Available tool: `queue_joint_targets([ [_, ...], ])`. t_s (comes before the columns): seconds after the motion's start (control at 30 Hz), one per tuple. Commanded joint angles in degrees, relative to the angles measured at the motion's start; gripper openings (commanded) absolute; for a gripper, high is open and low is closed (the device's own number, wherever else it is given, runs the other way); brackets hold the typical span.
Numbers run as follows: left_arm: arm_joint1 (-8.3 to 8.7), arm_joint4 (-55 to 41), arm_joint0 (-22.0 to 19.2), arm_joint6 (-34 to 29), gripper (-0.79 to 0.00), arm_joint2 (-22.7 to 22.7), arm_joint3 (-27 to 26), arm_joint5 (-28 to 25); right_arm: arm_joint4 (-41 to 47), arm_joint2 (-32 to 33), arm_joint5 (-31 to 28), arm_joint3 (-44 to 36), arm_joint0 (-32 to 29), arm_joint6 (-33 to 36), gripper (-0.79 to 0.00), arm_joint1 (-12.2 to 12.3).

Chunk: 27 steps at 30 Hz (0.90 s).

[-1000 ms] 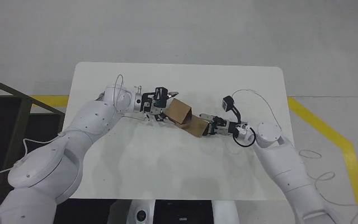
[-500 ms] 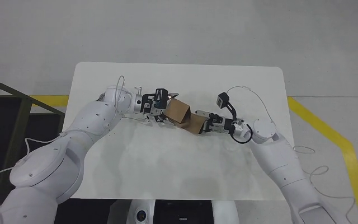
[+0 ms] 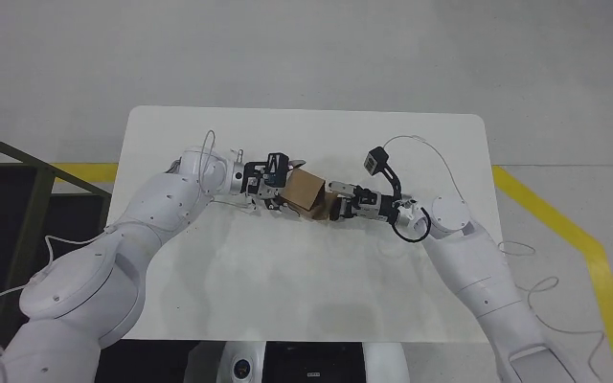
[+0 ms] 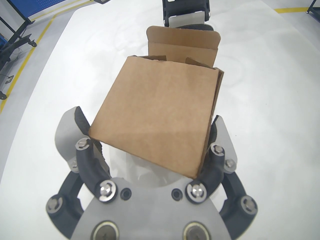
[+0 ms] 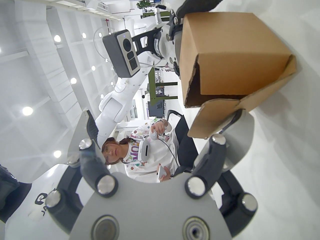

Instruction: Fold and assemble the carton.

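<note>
Brown carton (image 3: 306,190) at centre frame on white table (image 3: 287,287), left gripper (image 4: 148,119) open around its closed end, right gripper (image 5: 163,117) spread wide at the open flap (image 5: 215,116), one finger (image 5: 246,131) touching it.

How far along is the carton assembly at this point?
Done: the carton is squared into a box shape, between the open fingers of the left end effector. In hand: the open right end effector touches the end flap. Left: that flap is untucked, the end open.

White table (image 3: 306,287) beside yellow floor tape (image 3: 551,215)
</note>
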Motion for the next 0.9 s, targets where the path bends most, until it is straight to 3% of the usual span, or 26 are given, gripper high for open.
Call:
queue_joint_targets([
  [0.0, -0.08, 0.21, 0.01, -0.01, 0.000, -0.04, 0.01, -0.01, -0.08, -0.45, -0.32, 0.04, 0.49, -0.09, 0.000, -0.19],
  [0.57, -0.83, 1.19, 0.35, -1.21, 0.000, -0.67, 1.19, -0.76, -1.40, -1.55, -3.02, 2.10, 1.33, -1.05, 0.000, -0.89],
  [0.77, -1.04, 1.44, 0.62, -1.36, 0.000, -0.89, 1.55, -1.07, -2.25, -1.75, -3.22, 1.95, 1.38, -1.16, -0.259, -0.99],
  [0.87, -1.16, 1.56, 0.68, -1.61, 0.000, -1.00, 1.70, -1.22, -3.44, -1.81, -3.10, 2.04, 1.56, -1.85, -0.283, -1.00],
])
